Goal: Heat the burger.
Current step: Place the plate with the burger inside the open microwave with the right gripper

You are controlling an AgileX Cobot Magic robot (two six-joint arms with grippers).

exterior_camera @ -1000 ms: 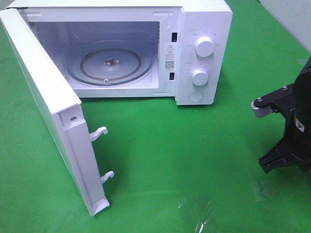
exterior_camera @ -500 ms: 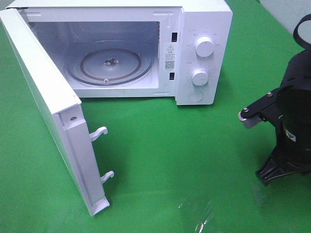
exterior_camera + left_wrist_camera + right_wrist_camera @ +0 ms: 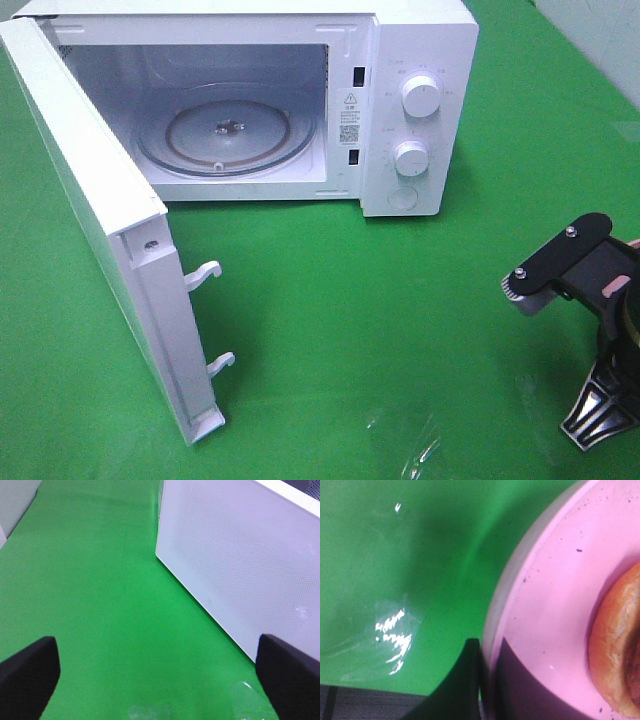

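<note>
Assessing hazards, the operator asks: what can fail from here?

Technician: The burger point(image 3: 616, 640) sits on the pink plate point(image 3: 555, 590). The plate is held at the right edge of the tabletop point(image 3: 380, 300), well apart from the microwave point(image 3: 420, 40). The right fingers point(image 3: 470, 685) appear clamped on the plate's rim at a single spot. Judged risk: an off-centre pinch lets the plate tilt, and the burger would slide or roll off. A second risk is the plate striking the cavity frame or control panel on entry, short of the glass turntable point(image 3: 228, 130). The left fingers point(image 3: 30, 670) stand wide apart and grip nothing, beside the outer face of the open door point(image 3: 90, 230). A stray move there could swing the door into the loading path.

Operator: What cannot be verified?

Technician: The overhead view shows only a sliver of pink at the right arm. The burger itself is out of that frame. The right wrist view cuts off most of the bun, and the fillings are not visible. The dark shape inside the rim may be the second finger or a shadow. A glossy clear patch point(image 3: 405, 445) on the tabletop cannot be identified.
</note>
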